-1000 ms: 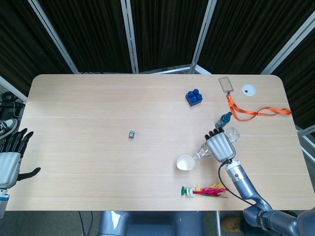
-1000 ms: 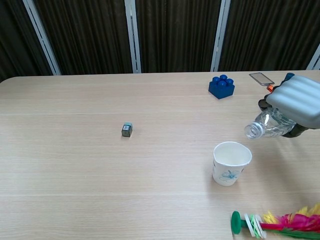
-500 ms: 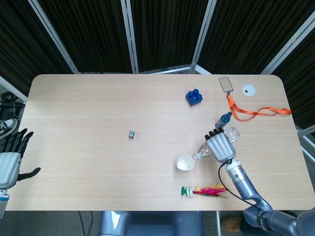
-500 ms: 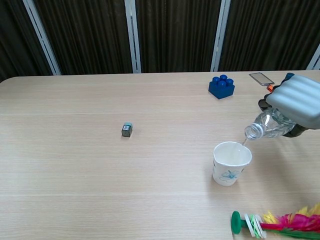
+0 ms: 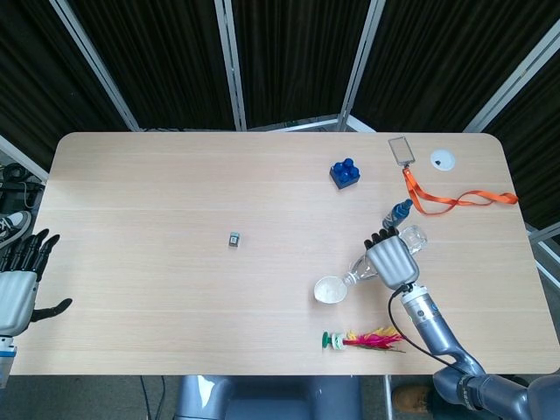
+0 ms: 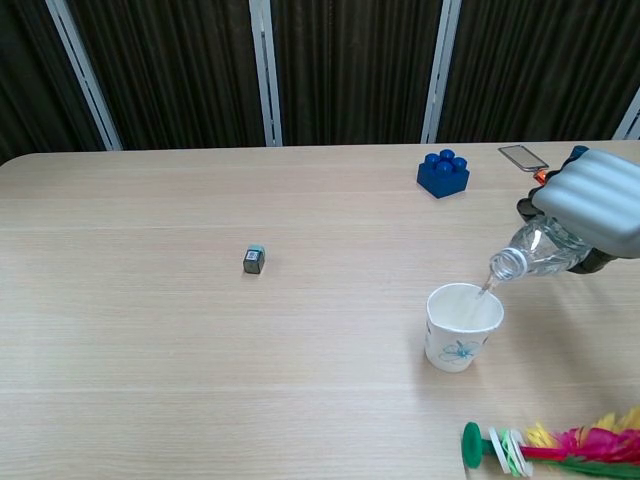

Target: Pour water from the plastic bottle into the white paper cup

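water runs in a thin stream from the tilted bottle (image 6: 535,252), gripped by the right hand (image 6: 592,208), into the cup (image 6: 461,326) just below its mouth. pouring is underway (fill level unclear); righting the bottle remains. left hand (image 5: 17,284), far from the cup, is spread and empty.

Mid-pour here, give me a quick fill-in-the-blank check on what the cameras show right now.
1. The right robot hand holds the plastic bottle tilted with its mouth above the white paper ____.
2. The toy brick near the table's far edge is ____ in colour.
3. The left robot hand holds ____.
4. The feathered shuttlecock lies on the side of the white paper cup that is ____ to the robot.

Missing words: cup; blue; nothing; nearer
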